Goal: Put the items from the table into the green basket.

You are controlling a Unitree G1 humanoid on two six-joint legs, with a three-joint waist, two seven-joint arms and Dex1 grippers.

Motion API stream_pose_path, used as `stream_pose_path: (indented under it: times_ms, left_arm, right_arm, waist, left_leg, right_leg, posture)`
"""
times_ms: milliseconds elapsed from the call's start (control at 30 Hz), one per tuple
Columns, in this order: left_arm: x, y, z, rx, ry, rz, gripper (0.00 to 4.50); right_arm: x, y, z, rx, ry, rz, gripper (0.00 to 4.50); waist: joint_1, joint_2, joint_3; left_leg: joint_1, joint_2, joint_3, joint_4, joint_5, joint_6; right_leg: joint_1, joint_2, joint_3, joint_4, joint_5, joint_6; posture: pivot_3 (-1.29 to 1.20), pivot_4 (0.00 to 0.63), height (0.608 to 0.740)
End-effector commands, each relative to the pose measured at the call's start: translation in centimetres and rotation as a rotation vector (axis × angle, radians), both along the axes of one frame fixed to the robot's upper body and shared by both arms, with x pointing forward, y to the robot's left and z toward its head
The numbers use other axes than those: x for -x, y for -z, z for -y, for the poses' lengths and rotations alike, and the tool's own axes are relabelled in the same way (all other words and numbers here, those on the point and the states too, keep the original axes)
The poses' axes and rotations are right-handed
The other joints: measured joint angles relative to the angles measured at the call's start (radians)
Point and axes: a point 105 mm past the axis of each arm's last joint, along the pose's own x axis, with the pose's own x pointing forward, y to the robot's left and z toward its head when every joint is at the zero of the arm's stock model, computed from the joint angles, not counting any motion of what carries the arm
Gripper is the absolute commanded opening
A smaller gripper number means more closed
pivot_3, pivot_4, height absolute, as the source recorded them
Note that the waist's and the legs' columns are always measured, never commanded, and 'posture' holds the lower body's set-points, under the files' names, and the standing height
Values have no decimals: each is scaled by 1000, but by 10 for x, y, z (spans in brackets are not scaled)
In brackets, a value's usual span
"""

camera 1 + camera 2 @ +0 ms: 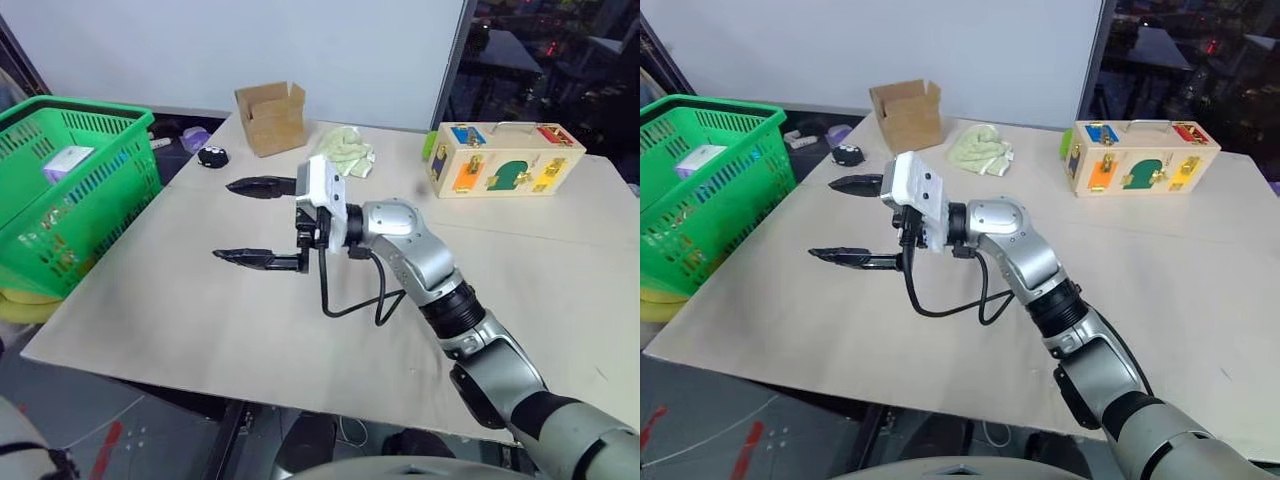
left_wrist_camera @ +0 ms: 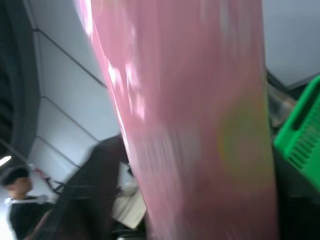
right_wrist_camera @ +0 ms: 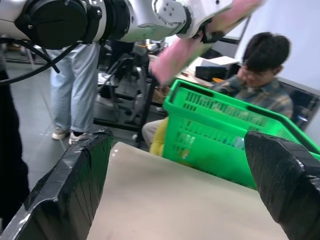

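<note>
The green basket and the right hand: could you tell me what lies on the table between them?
Nothing: the left eye view shows bare table between the green basket and the right hand.

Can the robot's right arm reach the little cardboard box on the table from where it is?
Probably yes. The right gripper hangs open above the table, and the cardboard box stands just beyond it with bare tabletop between. Nothing seems to block the way.

The right arm reaches across to the left, its hand (image 1: pixel 262 222) level with both black fingers spread wide. The left hand (image 3: pixel 212 27) is raised high.
</note>
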Motion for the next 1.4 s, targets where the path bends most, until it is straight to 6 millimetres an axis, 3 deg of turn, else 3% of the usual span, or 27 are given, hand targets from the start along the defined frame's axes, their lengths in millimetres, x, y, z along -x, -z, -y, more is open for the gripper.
stream_pose_path:
  times_ms: [33,333,567,667,833,933,1033,1133,1267,1333,1400]
  left_arm:
    - [3,-19,5,-43,1,67,4481]
    - [9,-4,-4,14,-9,77,4481]
    - [26,-18,-10,57,9,212,4481]
    - [21,-21,-3,86,100,262,4481]
    - [-10,-6,24,284,463,338,4481]
    - [-29,18,48,389,689,316,4481]
    - [-44,81,105,534,954,126,4481]
    - [-27,131,163,695,1084,-23,4481]
    - [-7,164,233,796,1187,-151,4481]
    - [2,183,265,865,1234,-224,4481]
    - [8,193,280,905,1251,-265,4481]
  right_arm:
    - [5,-22,5,-59,-3,62,4500]
    - [4,-18,8,-39,1,54,4500]
    - [4,-14,11,-19,-7,55,4500]
    - [5,-14,13,-17,-10,53,4500]
    - [4,-13,19,-9,-3,57,4500]
    - [2,-12,24,-3,16,60,4500]
    - [-4,-10,35,7,61,55,4500]
    - [-10,-4,51,27,126,40,4500]
    - [-21,14,85,89,263,-19,4500]
    - [-26,32,113,151,361,-70,4500]
    - [-24,41,129,185,406,-98,4500]
  waist:
    - [-21,0,0]
    - [-96,0,0]
    - [-104,0,0]
    - [-100,0,0]
    - [-92,0,0]
    - [-94,1,-1]
    - [-103,6,-4]
    - [-111,4,-5]
    - [-107,-5,-5]
    - [-94,-1,-6]
    - [-88,13,-6]
  left_leg:
    - [0,0,0,0,0,0]
    - [1,0,0,0,0,0]
    - [1,1,0,-1,0,0]
    - [1,0,0,-1,0,0]
    - [1,0,-1,1,0,0]
    - [3,0,0,1,0,0]
    - [3,0,1,2,0,0]
    - [4,2,2,0,0,0]
    - [0,4,1,1,-1,1]
    - [2,4,2,1,-1,1]
    - [7,1,3,2,0,1]
  right_leg:
    - [0,0,0,0,0,0]
    - [0,0,0,2,2,-4]
    - [0,0,0,2,2,-4]
    - [0,0,0,2,2,-4]
    - [1,-1,-1,3,2,-4]
    - [1,-1,0,4,3,-4]
    - [1,-1,2,5,3,-5]
    - [-1,-12,10,8,3,-5]
    - [-5,-6,11,8,4,-6]
    - [-2,-5,10,8,4,-6]
    - [4,-3,10,5,4,-6]
  posture:
    - [212,0,740]
    - [239,0,740]
    - [244,0,740]
    - [237,0,740]
    - [227,0,740]
    - [227,0,740]
    - [229,0,740]
    - [229,0,740]
    - [209,0,740]
    - [180,1,740]
    - [162,6,740]
